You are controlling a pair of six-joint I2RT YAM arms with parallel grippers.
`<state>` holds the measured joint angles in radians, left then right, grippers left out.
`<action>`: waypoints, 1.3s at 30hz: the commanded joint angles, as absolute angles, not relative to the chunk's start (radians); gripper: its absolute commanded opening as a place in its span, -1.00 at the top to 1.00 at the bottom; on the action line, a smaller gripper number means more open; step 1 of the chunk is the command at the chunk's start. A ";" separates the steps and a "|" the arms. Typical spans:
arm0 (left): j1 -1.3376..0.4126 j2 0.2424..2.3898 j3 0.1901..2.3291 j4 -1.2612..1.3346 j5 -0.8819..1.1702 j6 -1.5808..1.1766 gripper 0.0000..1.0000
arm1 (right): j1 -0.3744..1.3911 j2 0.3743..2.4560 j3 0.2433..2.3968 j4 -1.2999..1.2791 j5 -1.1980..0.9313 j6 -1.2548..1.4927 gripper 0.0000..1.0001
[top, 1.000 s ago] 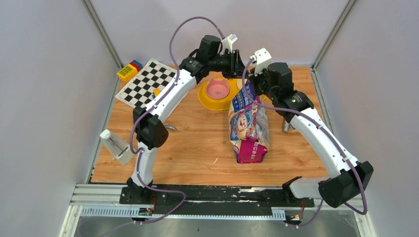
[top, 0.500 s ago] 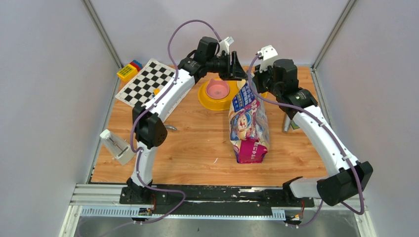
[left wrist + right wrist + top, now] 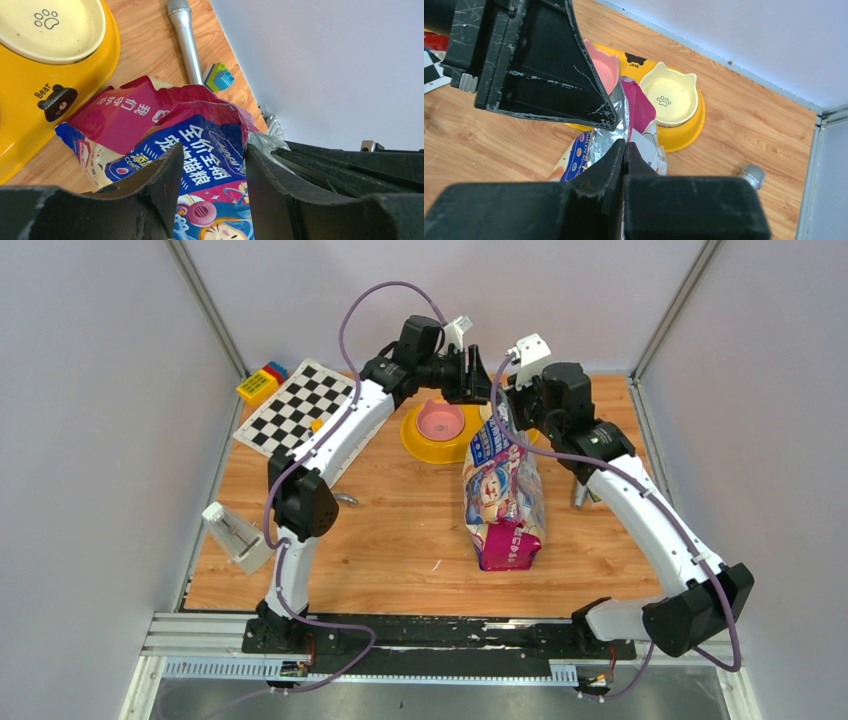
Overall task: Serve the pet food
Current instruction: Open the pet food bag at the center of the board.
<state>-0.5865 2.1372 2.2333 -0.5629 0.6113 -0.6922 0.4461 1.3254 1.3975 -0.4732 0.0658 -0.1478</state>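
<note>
Opening wider than a second ago, the left claw (image 3: 212, 155) now hangs released, its fingers apart with the torn mouth of the pet food bag (image 3: 503, 490) just below them. The right claw (image 3: 624, 147) is clenched on the bag's silvery top edge. Below that claw the bag stands on the worktop (image 3: 400, 530), with the pet food hidden inside. A yellow feeder (image 3: 413, 446) sits just beyond both claws.
</note>
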 commanded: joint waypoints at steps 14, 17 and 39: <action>-0.604 2.122 2.291 -0.599 0.566 -0.676 -0.17 | 0.551 1.328 1.369 -0.388 0.219 -0.272 1.00; -0.614 2.125 2.288 -0.598 0.567 -0.670 -0.18 | 0.551 1.324 1.377 -0.389 0.207 -0.269 1.00; -0.621 2.178 2.374 -0.592 0.531 -0.677 0.48 | 0.552 1.299 1.358 -0.415 0.121 -0.262 1.00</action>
